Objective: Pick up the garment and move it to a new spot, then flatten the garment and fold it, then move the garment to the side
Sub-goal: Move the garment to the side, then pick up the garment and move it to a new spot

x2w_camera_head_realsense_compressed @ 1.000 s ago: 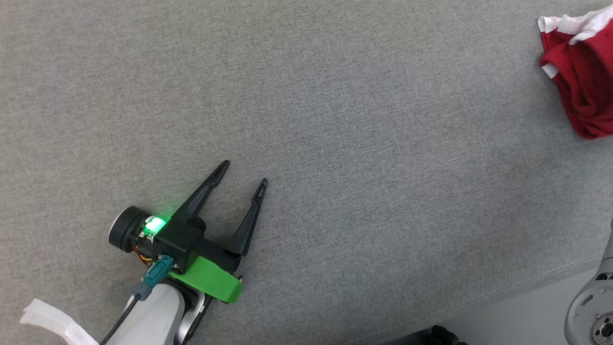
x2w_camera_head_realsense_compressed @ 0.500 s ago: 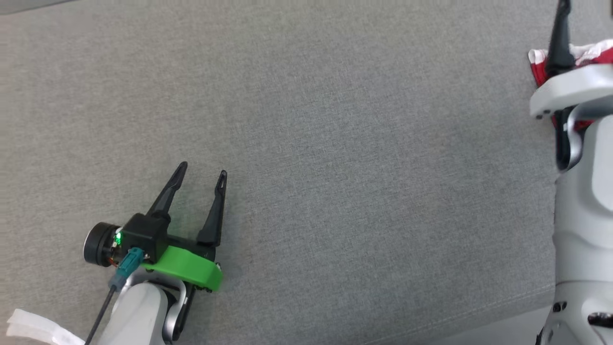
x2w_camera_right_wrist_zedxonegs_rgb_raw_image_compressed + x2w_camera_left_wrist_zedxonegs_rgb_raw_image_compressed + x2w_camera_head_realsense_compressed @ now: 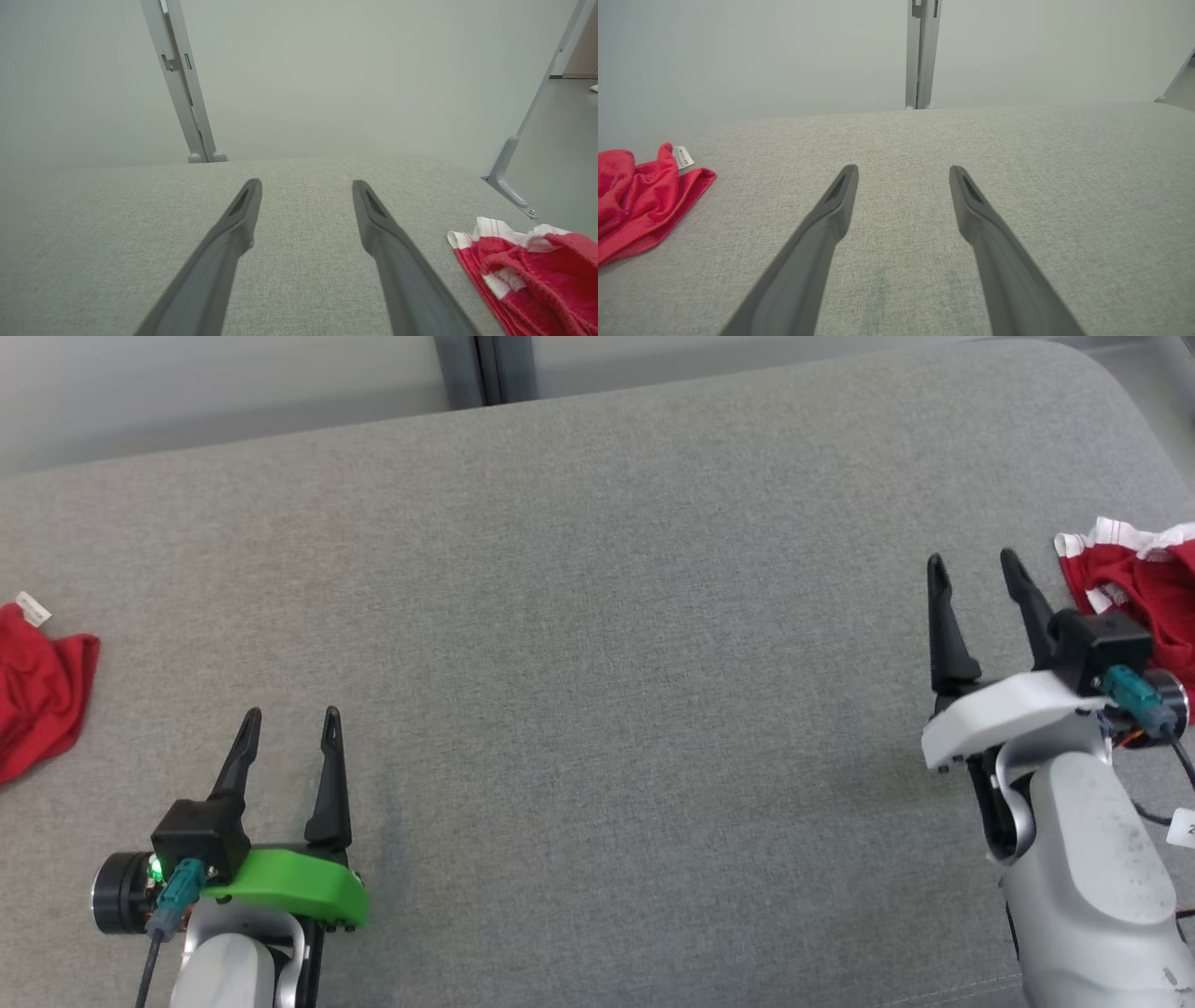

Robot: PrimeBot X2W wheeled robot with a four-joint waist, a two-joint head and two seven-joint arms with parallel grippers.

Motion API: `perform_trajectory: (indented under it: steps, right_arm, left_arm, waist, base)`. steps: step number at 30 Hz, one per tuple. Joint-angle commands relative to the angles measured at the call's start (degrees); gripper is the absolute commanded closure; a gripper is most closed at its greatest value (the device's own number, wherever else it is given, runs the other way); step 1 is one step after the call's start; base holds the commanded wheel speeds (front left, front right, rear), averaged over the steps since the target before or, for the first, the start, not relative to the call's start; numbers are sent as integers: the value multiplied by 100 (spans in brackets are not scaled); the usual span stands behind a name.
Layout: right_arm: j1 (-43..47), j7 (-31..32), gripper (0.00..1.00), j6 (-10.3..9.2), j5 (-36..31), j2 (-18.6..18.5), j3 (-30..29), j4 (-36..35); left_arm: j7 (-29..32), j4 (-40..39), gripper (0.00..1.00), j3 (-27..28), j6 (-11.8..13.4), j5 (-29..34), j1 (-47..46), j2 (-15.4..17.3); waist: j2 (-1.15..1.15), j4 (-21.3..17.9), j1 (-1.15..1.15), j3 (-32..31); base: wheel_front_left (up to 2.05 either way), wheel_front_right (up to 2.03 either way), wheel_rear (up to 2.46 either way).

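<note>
Left end effector [image 3: 290,714]: fingers stood apart with nothing between them, low over the bare gray surface [image 3: 607,663], pointing almost straight up the head view. Right end effector [image 3: 971,560]: fingers likewise apart and empty, its wrist just beside the red-and-white garment [image 3: 1134,593], which lay bunched at the right edge of the surface with its striped white trim toward the far side; contact could not be confirmed. A second piece, a crumpled plain red garment [image 3: 640,205] with a small white tag [image 3: 683,156], lay well apart at the left edge. Behind the surface stood a metal post [image 3: 481,369] against a pale wall. Judgement: no pick had begun, and it was unclear which piece was the target. Risks: both pieces sat near the surface's edges, so a sideways approach could push cloth off the rim. A pinch on the bunched red-and-white garment could catch a single layer and drag it open unevenly, or catch several layers and leave it hard to flatten. Versus the earlier head frames: the camera itself had shifted, bringing in the far rim, the wall and the left garment. The left end effector had been angled toward the right, and the right arm had stood across the red-and-white garment.
</note>
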Motion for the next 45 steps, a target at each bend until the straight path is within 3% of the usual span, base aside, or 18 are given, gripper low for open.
perform_trajectory:
  steps: [1,8,18,31,37,45]
  right_arm:
    - [258,-24,0,-9,115,-25,27,34]
    - [1018,-24,0,-9,487,-29,127,79]
    - [1898,-24,0,-9,449,-25,323,86]
    - [1998,-25,0,-9,317,-23,505,31]
    - [1935,-25,0,-9,409,-24,610,-12]
    - [1756,-25,0,-9,549,-23,884,61]
  left_arm:
    - [3,46,0,52,4,51,150,-59]
    - [3,286,0,275,4,273,573,-191]
    - [3,407,0,526,34,371,1170,-310]
    - [2,426,0,601,96,155,1330,-329]
    - [3,520,0,677,172,83,1207,-325]
    - [3,700,0,948,160,87,1000,-326]
  waist:
    - [0,338,0,-459]
    - [0,506,0,-896]
    - [0,633,0,-1271]
    - [0,828,0,-1252]
    - [0,1387,0,-1179]
    - [0,2457,0,-993]
  base:
    - [0,0,0]
    - [0,0,0]
    - [0,0,0]
    - [0,0,0]
    - [0,0,0]
    - [0,0,0]
